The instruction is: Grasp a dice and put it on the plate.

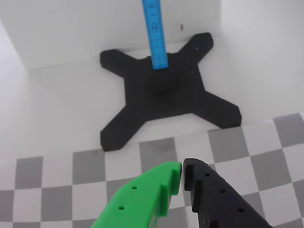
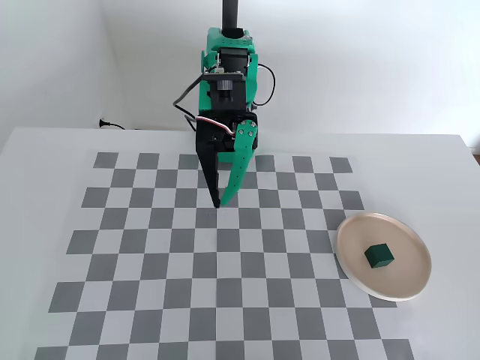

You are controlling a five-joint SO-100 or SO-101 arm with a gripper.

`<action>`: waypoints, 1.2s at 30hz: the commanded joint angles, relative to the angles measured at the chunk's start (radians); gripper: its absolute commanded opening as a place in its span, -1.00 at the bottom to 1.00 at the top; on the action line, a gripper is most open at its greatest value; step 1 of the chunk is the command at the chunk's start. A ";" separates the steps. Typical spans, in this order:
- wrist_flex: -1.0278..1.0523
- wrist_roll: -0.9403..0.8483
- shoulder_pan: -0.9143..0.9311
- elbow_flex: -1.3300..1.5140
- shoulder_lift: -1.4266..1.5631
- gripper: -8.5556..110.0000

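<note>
Nearest you, the dice (image 2: 379, 256) sits on the plate (image 2: 352, 264), well left of your gripper (image 2: 218, 204), whose jaws are closed, holding nothing.

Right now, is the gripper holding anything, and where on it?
Nothing is held. The gripper is shut and empty above the checkerboard; the dice sits on the plate, away from the arm.
</note>
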 commanded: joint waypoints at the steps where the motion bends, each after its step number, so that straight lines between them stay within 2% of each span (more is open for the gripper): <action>1: -0.044 0.017 0.028 0.060 0.120 -0.92; 12: -0.253 0.015 0.084 0.457 0.321 -0.92; 19: -0.423 0.114 0.048 0.687 0.373 -0.92; 24: -0.525 0.239 0.031 0.833 0.400 -0.92; 31: -0.503 0.611 0.005 0.842 0.402 -0.93; 36: -0.400 0.735 0.000 0.851 0.430 -0.93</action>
